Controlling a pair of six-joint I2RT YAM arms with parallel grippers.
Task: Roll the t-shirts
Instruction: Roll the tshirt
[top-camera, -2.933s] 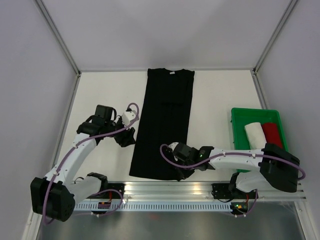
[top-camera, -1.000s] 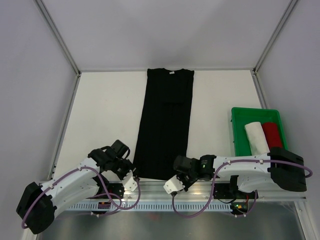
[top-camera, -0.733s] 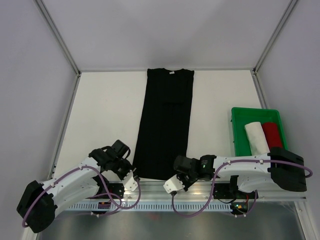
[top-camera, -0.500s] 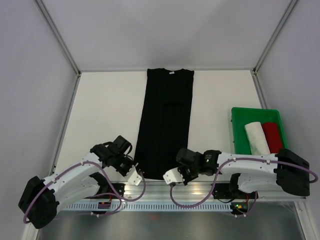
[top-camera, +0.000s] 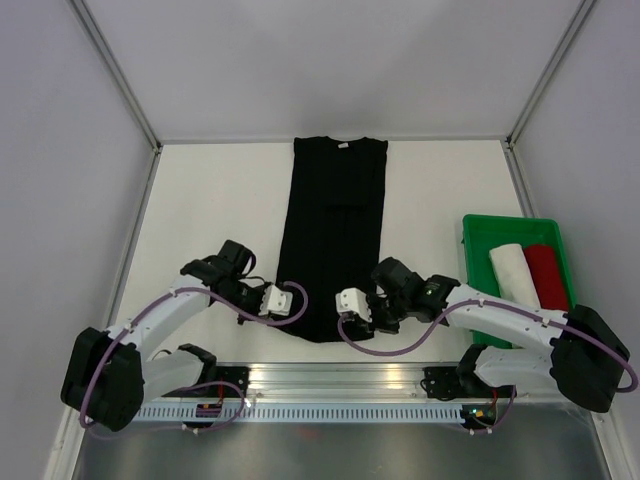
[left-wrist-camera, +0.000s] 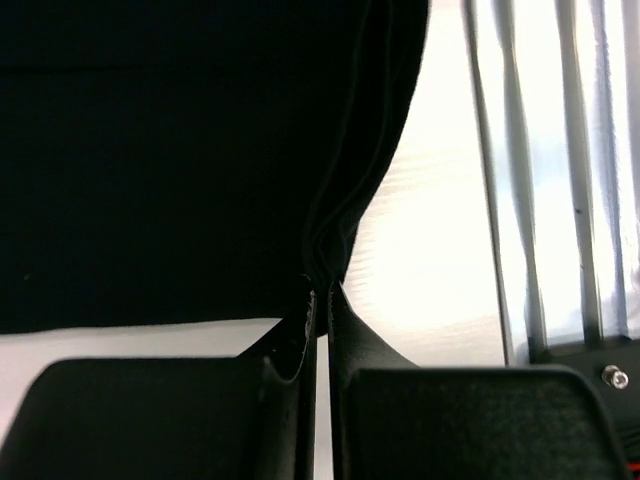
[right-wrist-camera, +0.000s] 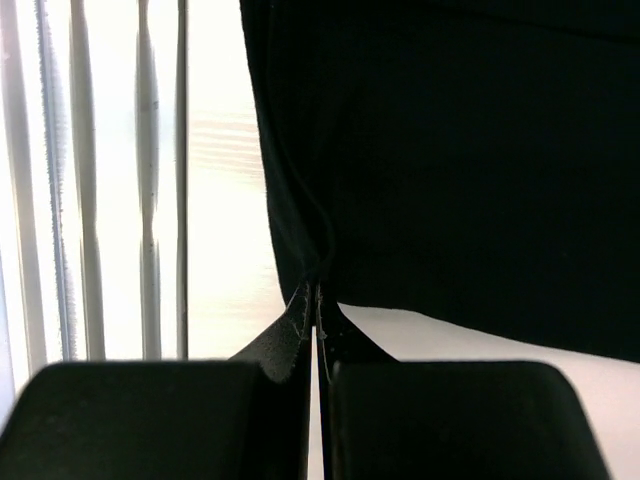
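The black t-shirt (top-camera: 335, 220) lies on the white table as a long narrow strip, its small white neck label (top-camera: 343, 146) at the far end. At its near end, my left gripper (top-camera: 287, 303) is shut on the left hem corner and my right gripper (top-camera: 346, 311) is shut on the right one. In the left wrist view the fingers of the left gripper (left-wrist-camera: 320, 300) pinch a fold of the black cloth (left-wrist-camera: 150, 150). The right wrist view shows the same pinch by the right gripper (right-wrist-camera: 315, 290) on the cloth (right-wrist-camera: 450, 150). A white roll (top-camera: 512, 275) and a red roll (top-camera: 545, 272) lie in the bin.
A green bin (top-camera: 510, 222) stands at the right side of the table. A metal rail (top-camera: 400, 385) with both arm bases runs along the near edge. Grey walls close in the table on the left, the right and the far side.
Both grippers closed on the hem corners near the rail, then moved away from it with the cloth. The shirt's near edge now sits farther from the rail.
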